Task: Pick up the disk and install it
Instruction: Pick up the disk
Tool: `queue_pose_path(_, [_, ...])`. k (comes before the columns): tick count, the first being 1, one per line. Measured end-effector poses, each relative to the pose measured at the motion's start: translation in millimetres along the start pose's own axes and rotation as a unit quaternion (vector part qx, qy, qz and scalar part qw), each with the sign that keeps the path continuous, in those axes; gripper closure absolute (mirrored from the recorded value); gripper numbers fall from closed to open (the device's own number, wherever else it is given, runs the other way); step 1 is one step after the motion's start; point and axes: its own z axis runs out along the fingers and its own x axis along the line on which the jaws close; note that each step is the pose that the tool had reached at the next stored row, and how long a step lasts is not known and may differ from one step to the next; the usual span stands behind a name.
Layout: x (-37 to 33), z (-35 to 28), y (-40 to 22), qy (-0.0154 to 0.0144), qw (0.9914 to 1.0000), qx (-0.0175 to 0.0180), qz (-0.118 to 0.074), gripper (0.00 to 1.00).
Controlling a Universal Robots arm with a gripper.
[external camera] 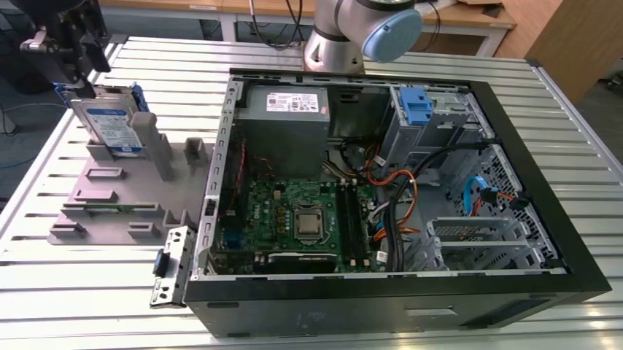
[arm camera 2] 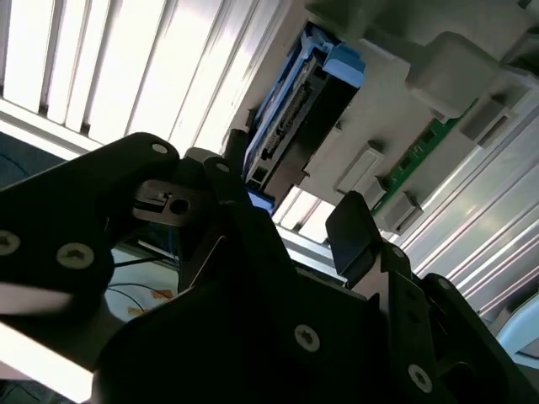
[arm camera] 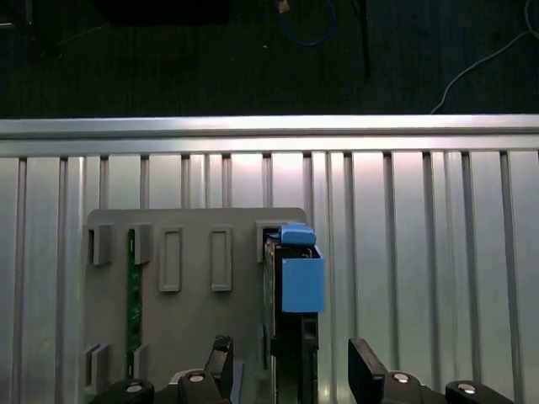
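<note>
In the exterior view my tool (external camera: 82, 84) hangs just over the disk (external camera: 115, 125), which stands upright in a grey holder (external camera: 107, 208) beside the open computer case (external camera: 389, 310), while in the first wrist view my fingers (arm camera: 367, 374) are spread wide and empty with the disk's blue-framed edge (arm camera: 295, 278) between them, as in the second wrist view (arm camera 2: 290, 126).

In the first wrist view the picture's edge cut off the hand (arm camera: 291, 358) behind its two fingertips (arm camera: 222, 358), and the disk (arm camera: 300, 286) ran out of the picture between them. In the exterior view the grey holder (external camera: 107, 197) hid the disk's lower edge; its label (external camera: 119, 131) was too small to read.
</note>
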Motion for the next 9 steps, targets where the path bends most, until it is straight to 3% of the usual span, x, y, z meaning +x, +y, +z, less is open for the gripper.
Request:
queue_pose_path(4, [0.1,3.8,-0.2,0.0015,0.99944,-0.0007,-0.033,0.35])
queue_pose_path(9, [0.3,11.8,-0.6,0.0032,0.99751,-0.0016,-0.07,0.35])
